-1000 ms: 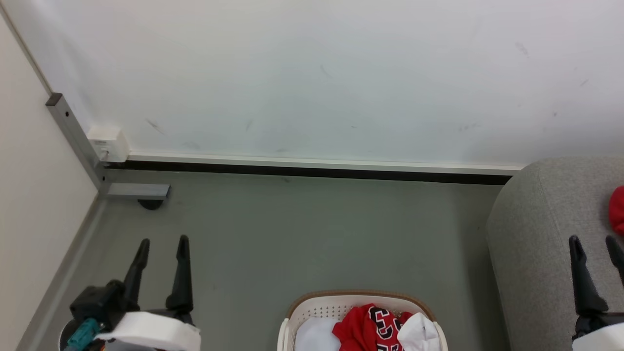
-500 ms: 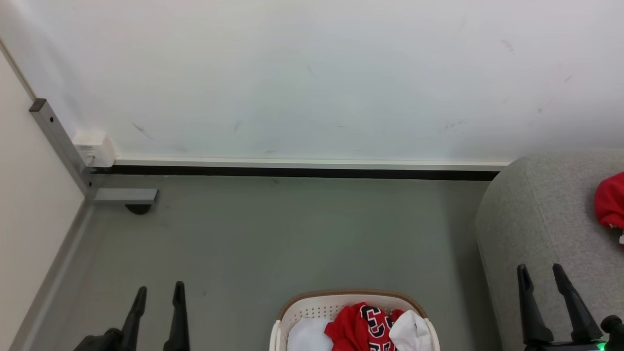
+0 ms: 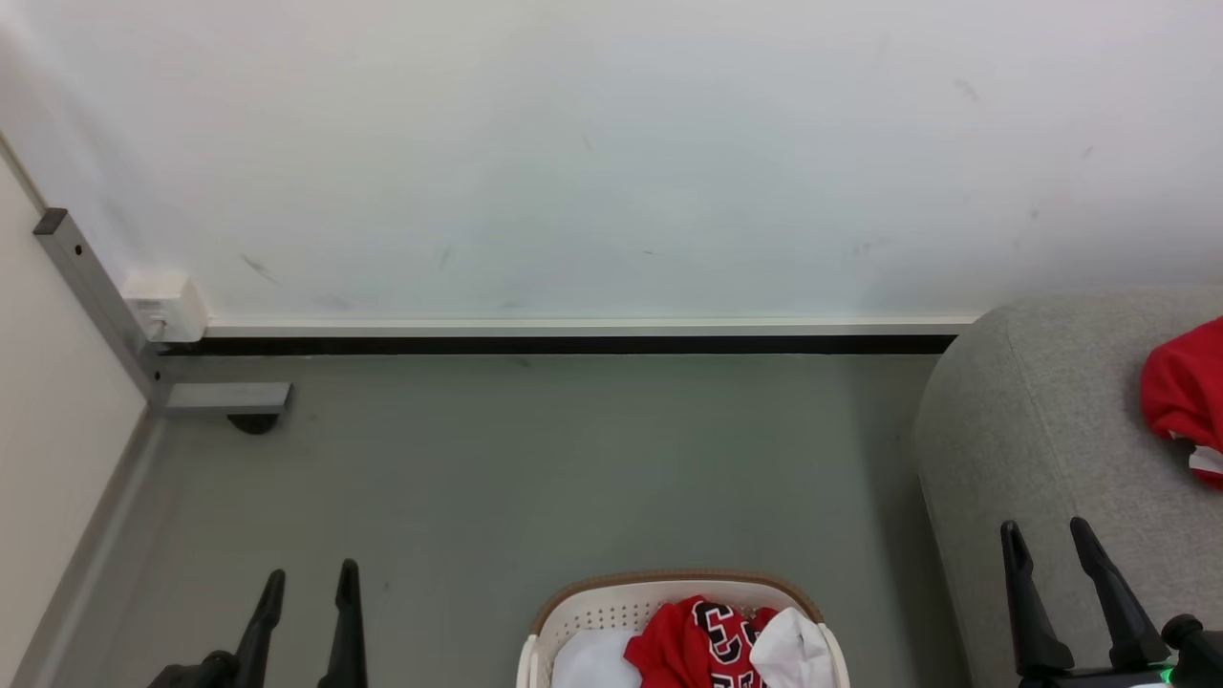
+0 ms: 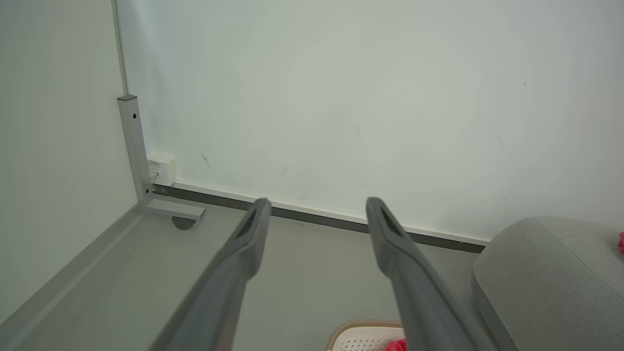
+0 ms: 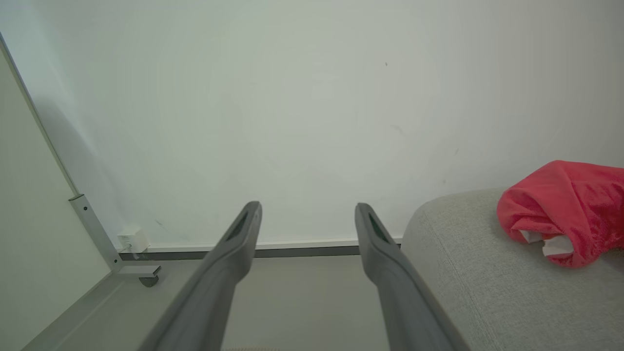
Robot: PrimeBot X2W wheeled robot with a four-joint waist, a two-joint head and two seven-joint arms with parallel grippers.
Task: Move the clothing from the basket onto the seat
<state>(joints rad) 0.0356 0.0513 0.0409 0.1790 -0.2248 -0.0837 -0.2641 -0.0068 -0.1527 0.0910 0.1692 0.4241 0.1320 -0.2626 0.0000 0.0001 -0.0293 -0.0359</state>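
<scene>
**A:** Where is the clothing right now?

**B:** It's split. In the head view the basket stands on the floor at six o'clock. A red jersey and a white garment are heaped inside it. Another red garment already lies on the seat, out at three o'clock.

**A:** Why would the basket sit there?

**B:** My reading is that it's parked between the two arms and near the seat's rounded arm. From there either arm can dip in and needs only a short swing across to the cushion.

**A:** And the tools?

**B:** The left tool, at seven o'clock, has its fingers spread wide. It's empty and touches nothing, with bare floor beyond it. The right tool, at four o'clock, is just as wide and just as empty. It hangs in front of the seat's side, well apart from the red garment.

**A:** So how far along is the job?

**B:** Partly done, I'd judge. The basket's load has yet to be lifted, and neither tool is over it.
</scene>
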